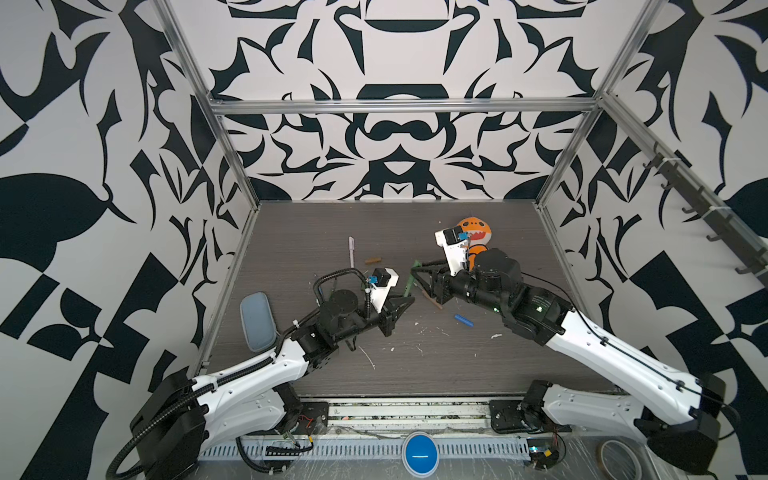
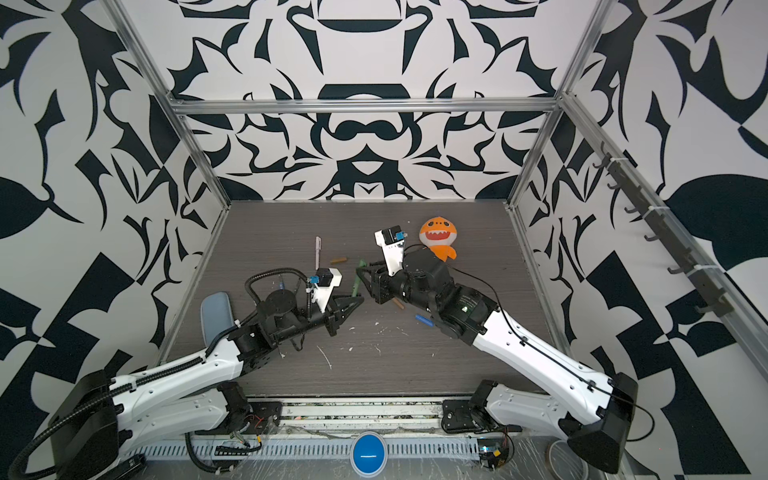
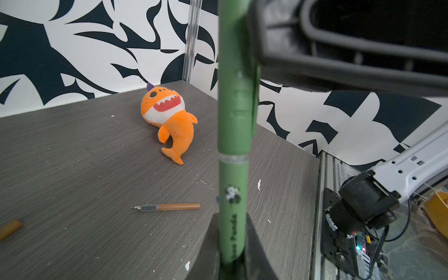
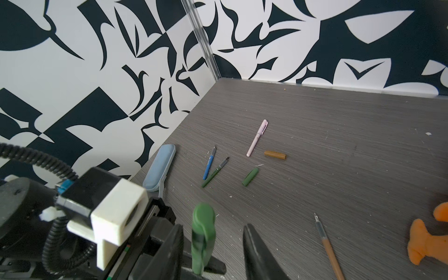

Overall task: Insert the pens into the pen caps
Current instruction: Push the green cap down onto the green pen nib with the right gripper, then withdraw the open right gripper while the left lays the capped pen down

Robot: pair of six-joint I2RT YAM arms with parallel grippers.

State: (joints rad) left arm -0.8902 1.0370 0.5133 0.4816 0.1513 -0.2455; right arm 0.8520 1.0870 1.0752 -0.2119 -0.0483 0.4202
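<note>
Left gripper: clamped on the lower barrel of the light green pen, whose tail end is hidden between the fingers.
Right gripper: jaws spread either side of the green cap on that pen; whether they touch it is unclear.
Pencil case: by the left table edge, its near end behind the left arm.
Plush shark: far right, half hidden by the right wrist camera in a top view.
Blue pen, dark green pen: uncapped, side by side, mostly hidden by the left arm in both top views.
Orange-brown pen: uncapped, its tail cut off in the right wrist view.
Blue cap: on the table beside the right arm.
</note>
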